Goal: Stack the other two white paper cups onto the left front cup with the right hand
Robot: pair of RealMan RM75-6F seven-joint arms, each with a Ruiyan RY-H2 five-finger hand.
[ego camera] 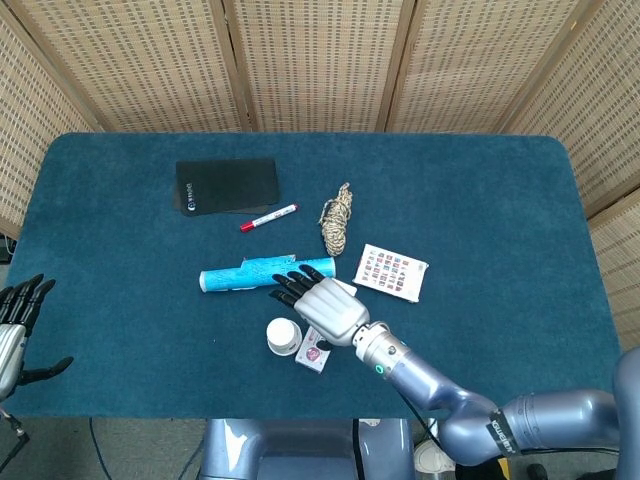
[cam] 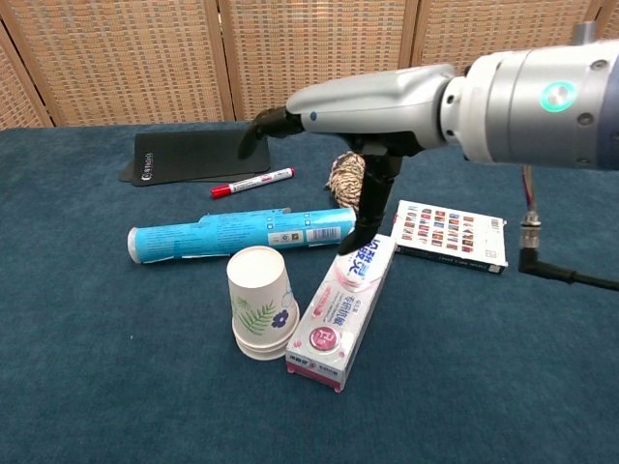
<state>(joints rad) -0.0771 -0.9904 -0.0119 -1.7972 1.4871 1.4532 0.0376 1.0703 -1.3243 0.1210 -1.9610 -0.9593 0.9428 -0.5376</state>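
The white paper cups with blue flowers and green leaves stand nested in one stack point(cam: 260, 302) on the blue cloth, seen from above as a white ring point(ego camera: 283, 336). My right hand point(ego camera: 322, 303) hovers above and to the right of the stack, fingers spread, holding nothing. In the chest view the right hand point(cam: 338, 116) stretches flat over the tube, thumb pointing down toward the pink box. My left hand point(ego camera: 18, 318) hangs off the table's left edge, fingers apart and empty.
A pink toothpaste box point(cam: 343, 309) lies right beside the stack. Behind it are a teal tube point(cam: 237, 233), a red marker point(cam: 251, 182), a black pad point(cam: 189, 157), a rope bundle point(cam: 346, 180) and a patterned card box point(cam: 450, 235).
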